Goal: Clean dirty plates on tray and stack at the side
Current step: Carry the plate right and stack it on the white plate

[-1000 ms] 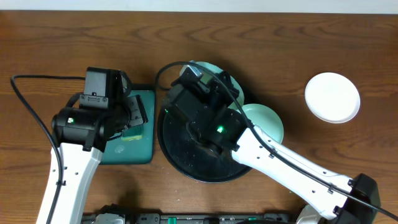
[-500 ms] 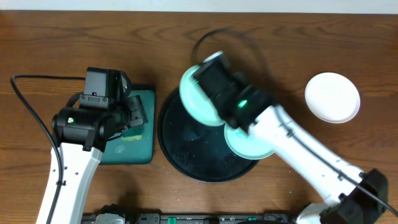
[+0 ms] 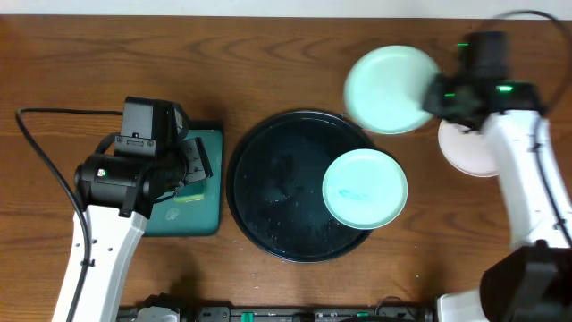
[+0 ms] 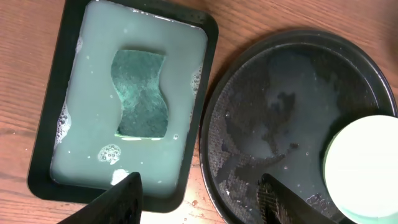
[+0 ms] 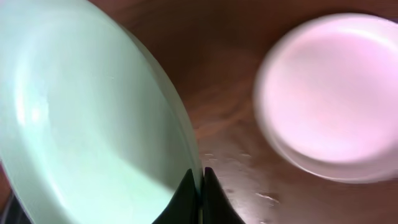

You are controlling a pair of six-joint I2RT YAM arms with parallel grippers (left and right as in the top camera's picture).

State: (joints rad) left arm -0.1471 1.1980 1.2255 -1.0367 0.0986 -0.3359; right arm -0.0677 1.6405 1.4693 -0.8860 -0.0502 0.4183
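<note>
The right claw (image 5: 200, 186) is pinching the rim of a mint green plate (image 3: 390, 89), its two dark fingers pressed onto the edge. That plate hangs tilted above the counter (image 3: 268, 54) in the upper right of the overhead frame, just left of a white plate (image 3: 469, 152) that lies flat on the wood and is partly covered by the arm. A second mint green plate (image 3: 365, 188), marked with a teal smear in its middle, sits on the right side of the big black tray (image 3: 277, 188), overlapping the rim. The tray's surface looks wet. At the left of the frame the left claw (image 4: 199, 180) is spread and holds nothing, above the gap between the black tray and a small tray (image 4: 46, 134) of soapy water with a green sponge (image 4: 142, 93) in it.
</note>
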